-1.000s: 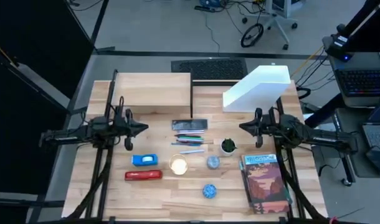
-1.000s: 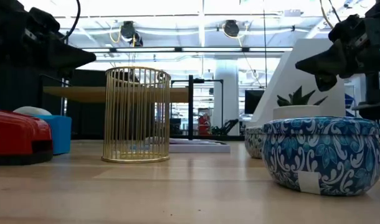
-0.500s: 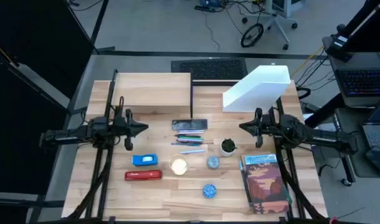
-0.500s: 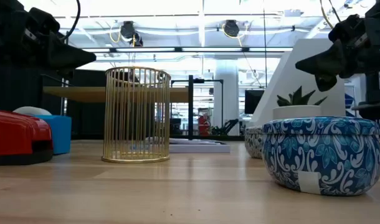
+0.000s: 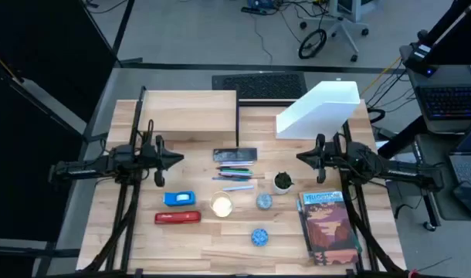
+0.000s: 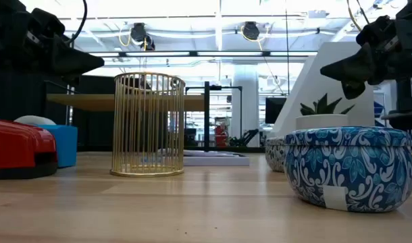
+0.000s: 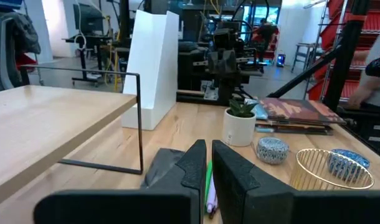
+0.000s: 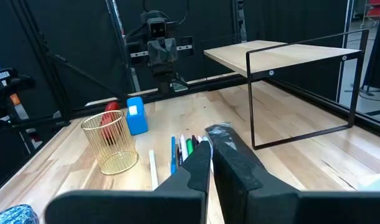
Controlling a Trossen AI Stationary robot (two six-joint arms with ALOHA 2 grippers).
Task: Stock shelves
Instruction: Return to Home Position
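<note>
We see both arms lying low over the table (image 5: 220, 251), each on its own side, with the tips turned toward the middle. The left gripper (image 5: 177, 159) hangs above the wood just in front of the plank shelf (image 5: 191, 114), which stands on its thin black legs at the far left part of the table. Its fingers (image 7: 196, 167) are drawn almost together, with only a thin slit between them, and they hold nothing.

The right gripper (image 5: 300, 157) hangs just in front of the white file holder (image 5: 319, 110), which stands at the far right part of the table, beside the shelf and apart from it. This claw is narrow in the same way, and we see nothing between its fingers (image 8: 199, 167).

Between the two grippers lies a dark flat pouch (image 5: 235, 154), and just in front of it lies a row of pens (image 5: 235, 170). A white pot (image 5: 282, 182) with a small green plant stands near the right gripper. Closer to the front, a gold wire pen holder (image 5: 221, 204) stands upright, with a blue tin (image 5: 265, 201) beside it. A second blue tin (image 5: 259, 236) sits nearer the front edge. A book (image 5: 328, 228) lies flat at the front right. On the left side we find a small blue object (image 5: 180, 198) and, just in front of it, a red stapler (image 5: 177, 218).
</note>
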